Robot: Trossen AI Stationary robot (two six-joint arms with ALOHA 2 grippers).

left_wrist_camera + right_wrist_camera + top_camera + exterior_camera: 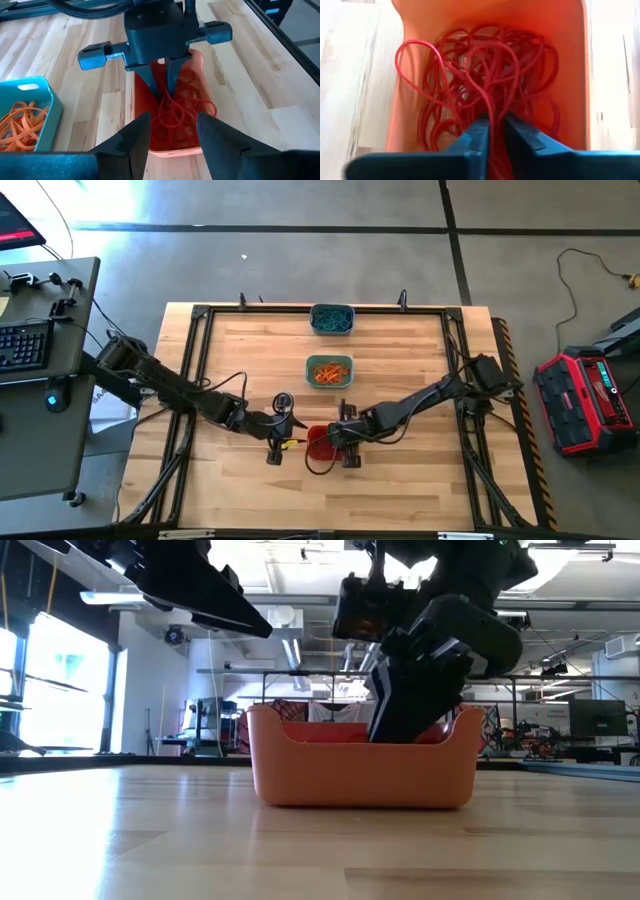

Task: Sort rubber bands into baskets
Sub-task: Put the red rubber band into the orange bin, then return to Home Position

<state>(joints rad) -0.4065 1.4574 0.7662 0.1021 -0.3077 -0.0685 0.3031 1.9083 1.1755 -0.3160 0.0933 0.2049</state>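
**Right gripper reaches into orange basket of red bands**

The right gripper [492,135] is lowered into the orange basket [318,446], its two fingers drawn close with only a narrow slit between them and a strand of the red rubber bands [485,90] running through that slit. The bands lie in a loose tangle on the basket floor, one loop riding up the side wall. From table height the gripper's dark body fills the right half of the tub and hides its far wall (the bands themselves cannot be seen from there).

The left gripper [172,132] hovers just beside the orange basket on the left-arm side, fingers spread apart and holding nothing, facing the right gripper across the tub.

Farther back along the table's centre line stands the teal-green basket [329,370] with orange rubber bands [328,372] in it, and beyond that, near the far edge, the grey-blue basket [331,319] holding blue-teal bands [331,321]. The three tubs sit well apart.

The wooden table [240,490] is pale planking inside a black metal frame [190,380]. On the grey floor to the right stands a red and black case [585,400]; a desk with a keyboard [22,345] is at the left. The room behind is a workshop with bright windows and ceiling ducts.
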